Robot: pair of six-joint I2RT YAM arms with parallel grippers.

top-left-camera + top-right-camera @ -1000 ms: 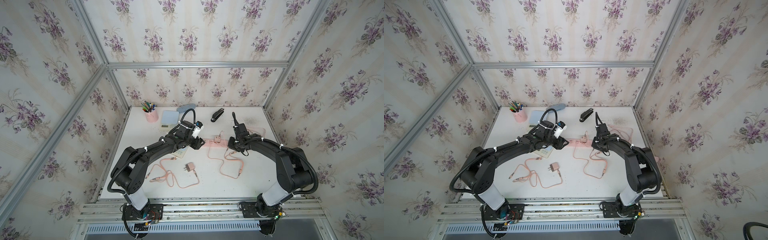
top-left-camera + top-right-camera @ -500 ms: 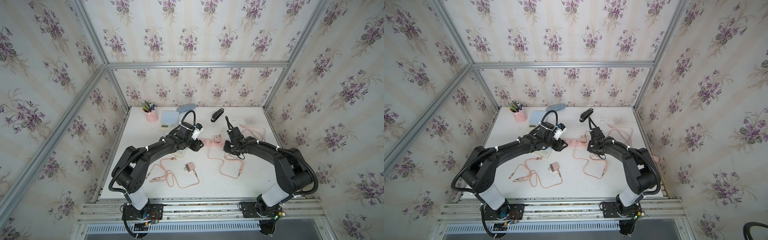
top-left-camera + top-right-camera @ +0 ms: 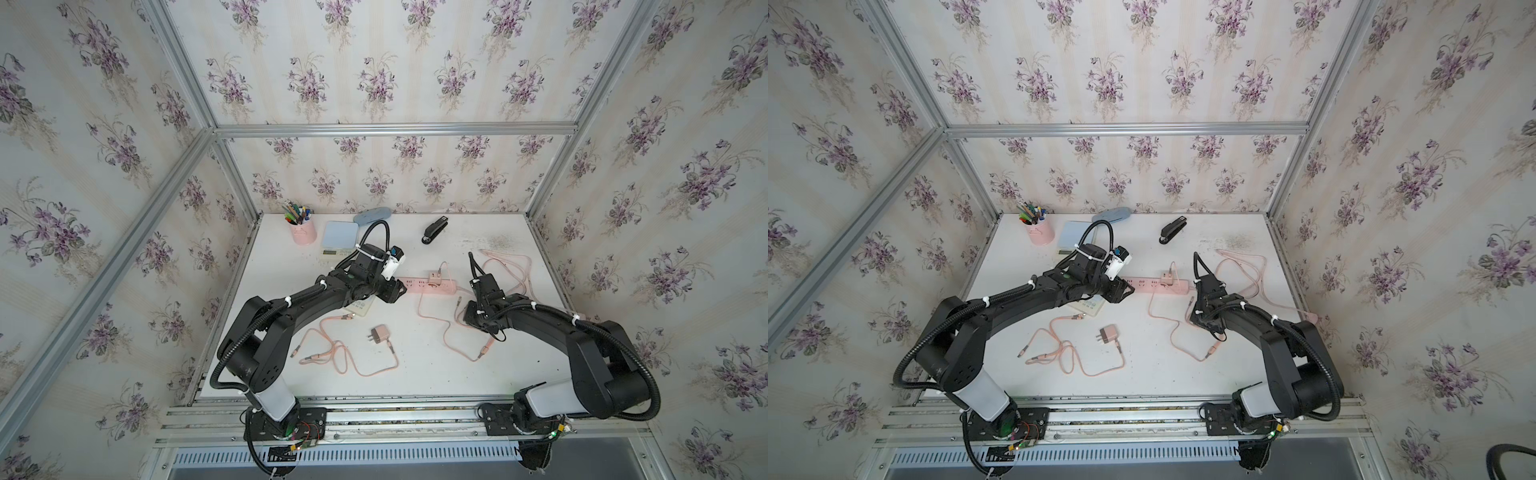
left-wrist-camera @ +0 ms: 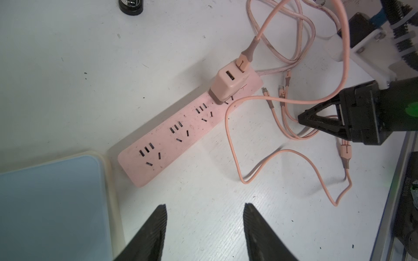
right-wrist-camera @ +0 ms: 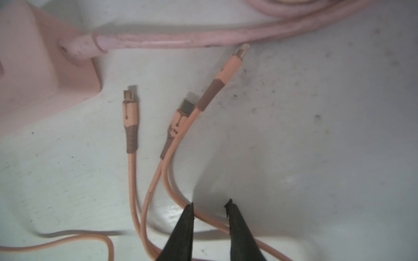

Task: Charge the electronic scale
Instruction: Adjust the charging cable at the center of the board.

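Note:
The electronic scale (image 3: 338, 236), blue-topped on a cream body, sits at the back left; its corner (image 4: 52, 203) shows in the left wrist view. A pink power strip (image 3: 428, 286) (image 4: 181, 133) carries a plugged-in pink charger (image 4: 230, 87), whose thin pink cable (image 5: 181, 196) ends in a few connectors (image 5: 130, 106). My left gripper (image 4: 205, 206) (image 3: 397, 291) is open over bare table at the strip's near end, beside the scale. My right gripper (image 5: 210, 203) (image 3: 469, 315) is down at the table, jaws slightly apart, straddling one cable strand behind the connectors.
A loose pink charger (image 3: 378, 334) with a tangled cable lies front centre. A cream device (image 3: 361, 308) lies under my left arm. A pink pen cup (image 3: 302, 232), a blue oval object (image 3: 372, 216) and a black stapler (image 3: 434, 228) stand at the back. The strip's thick cord (image 3: 515, 270) loops right.
My right gripper has moved toward the table's front and down onto the cable strands near the strip's right end. The left arm has stayed put.

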